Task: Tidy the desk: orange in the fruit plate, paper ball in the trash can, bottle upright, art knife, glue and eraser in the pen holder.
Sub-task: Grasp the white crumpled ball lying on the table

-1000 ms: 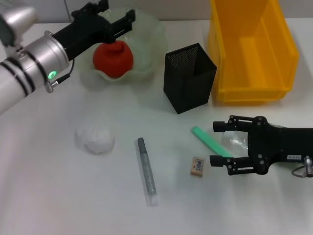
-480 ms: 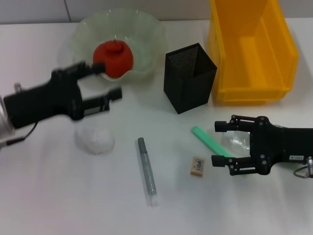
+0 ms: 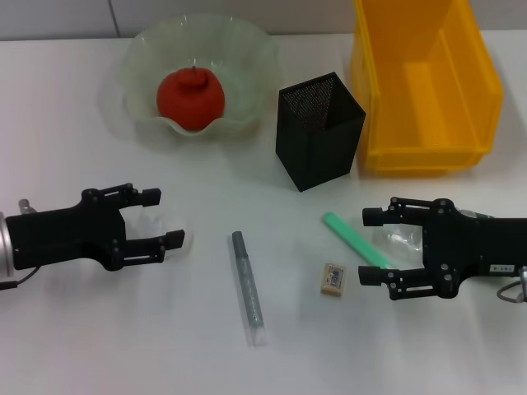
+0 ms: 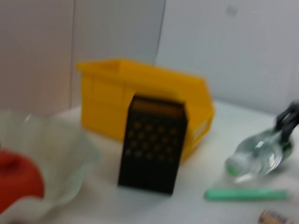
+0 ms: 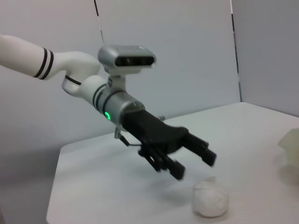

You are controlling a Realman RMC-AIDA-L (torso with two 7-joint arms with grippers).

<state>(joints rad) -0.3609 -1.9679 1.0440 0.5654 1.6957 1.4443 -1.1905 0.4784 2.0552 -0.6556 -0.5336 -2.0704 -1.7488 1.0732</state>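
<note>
The orange (image 3: 191, 99) lies in the pale-green fruit plate (image 3: 255, 58) at the back. My left gripper (image 3: 163, 217) is open and hovers over the paper ball, which it hides in the head view. The right wrist view shows the paper ball (image 5: 211, 199) on the table just below the left gripper (image 5: 194, 165). My right gripper (image 3: 368, 245) is open, with the clear bottle (image 3: 405, 239) lying on its side on the table below it. The green glue stick (image 3: 352, 237), tan eraser (image 3: 333, 278) and grey art knife (image 3: 249, 288) lie on the table. The black mesh pen holder (image 3: 319, 130) stands mid-table.
The yellow trash can (image 3: 424, 82) stands at the back right, beside the pen holder. The left wrist view shows the trash can (image 4: 140, 91), pen holder (image 4: 154, 144), plate (image 4: 51, 154), orange (image 4: 18, 179), bottle (image 4: 254, 156) and glue stick (image 4: 245, 194).
My left arm left the orange in the plate, drew back and came down over the paper ball. My right gripper barely shifted and stays open above the bottle.
</note>
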